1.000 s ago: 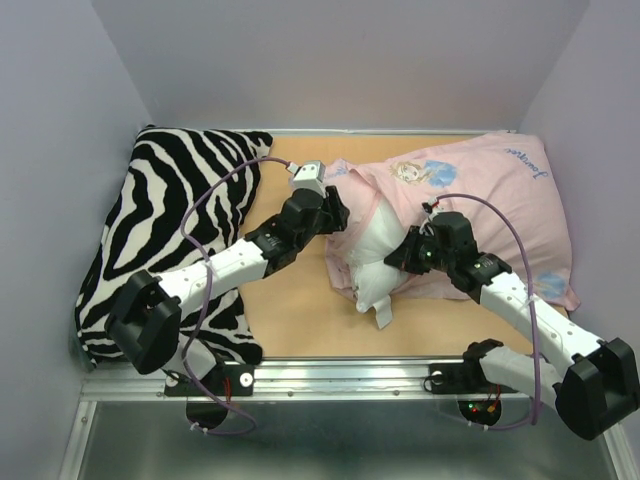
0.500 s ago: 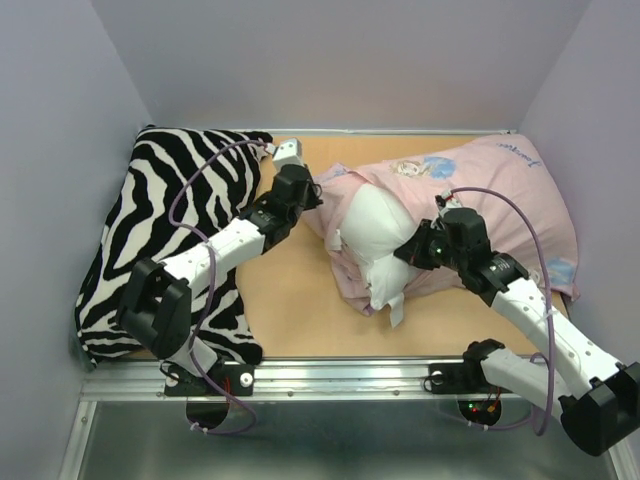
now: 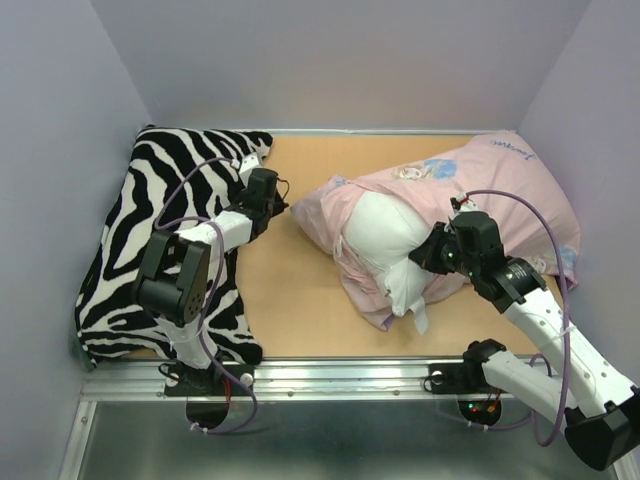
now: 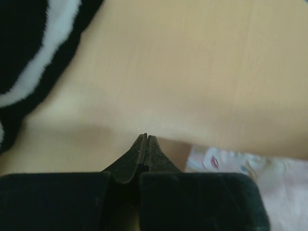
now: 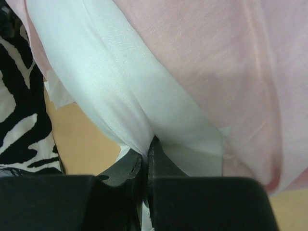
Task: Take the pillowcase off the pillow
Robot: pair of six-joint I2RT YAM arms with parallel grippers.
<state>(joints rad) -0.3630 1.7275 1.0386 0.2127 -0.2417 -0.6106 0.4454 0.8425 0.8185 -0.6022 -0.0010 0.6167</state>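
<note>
The pillowcase is thin, crumpled pale-pink cloth lying on the right half of the table; the plump white pillow, smooth and faintly glossy, bulges from its open left end; the right gripper is clenched on a fold of that white fabric; the left gripper is pinched closed on nothing, over tan wood beside the furry zebra-striped cushion; plain lavender walls enclose the table.

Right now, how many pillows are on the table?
2. A black-and-white zebra-striped pillow lies at the left; a plain white plump pillow sits right of centre, half inside the pale pink fabric pillowcase, pinched by the right gripper. No others visible.
</note>
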